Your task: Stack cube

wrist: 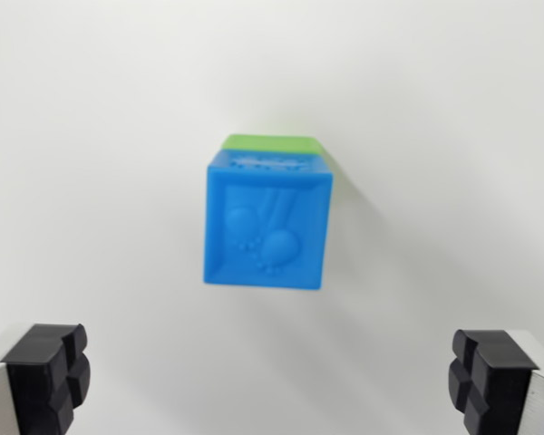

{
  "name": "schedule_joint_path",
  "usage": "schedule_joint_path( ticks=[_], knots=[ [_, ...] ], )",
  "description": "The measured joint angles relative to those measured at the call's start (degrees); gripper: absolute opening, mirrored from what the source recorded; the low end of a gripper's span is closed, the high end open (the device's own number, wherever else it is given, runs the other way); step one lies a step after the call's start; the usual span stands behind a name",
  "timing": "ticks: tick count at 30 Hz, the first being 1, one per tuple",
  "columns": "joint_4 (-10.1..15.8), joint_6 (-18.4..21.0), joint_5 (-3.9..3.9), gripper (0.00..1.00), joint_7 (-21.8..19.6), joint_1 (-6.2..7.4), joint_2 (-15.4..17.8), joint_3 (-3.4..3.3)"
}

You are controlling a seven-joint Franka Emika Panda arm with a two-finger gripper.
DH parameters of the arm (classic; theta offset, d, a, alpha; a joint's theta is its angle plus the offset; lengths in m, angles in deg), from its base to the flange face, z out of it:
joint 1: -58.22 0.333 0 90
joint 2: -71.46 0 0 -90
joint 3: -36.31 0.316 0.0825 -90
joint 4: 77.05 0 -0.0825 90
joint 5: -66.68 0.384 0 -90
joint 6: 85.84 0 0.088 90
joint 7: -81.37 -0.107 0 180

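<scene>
- The tool sits at the frame's bottom corners, pads spread wide, gripping nothing.
- Mid-frame, the blue cube rests atop the green cube on the white tabletop.
- Stacking looks done; only retreat remains.

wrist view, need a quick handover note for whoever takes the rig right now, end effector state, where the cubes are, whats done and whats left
End effector: open and empty, its two black fingertips wide apart at the bottom corners of the wrist view, touching nothing.
Blue cube: sits on top of the green cube, of which only a strip shows at the blue cube's far edge. Both stand on the white table.
Done: the stack looks made and the blue cube is released.
Left: probably only to back the arm away and check the stack stays put. The picture is a bit blurred, so how squarely the cubes line up cannot be told.
</scene>
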Motion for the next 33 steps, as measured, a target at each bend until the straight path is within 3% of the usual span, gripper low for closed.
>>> schedule_joint_path(
  ticks=[16, 33],
  knots=[
    [-4.34, 12.43, 0.35, 1.0, 0.34, 0.0, 8.23, -0.07],
    [-9.99, 22.58, 0.38, 1.0, 0.44, 0.0, 12.68, -0.26]
  ],
)
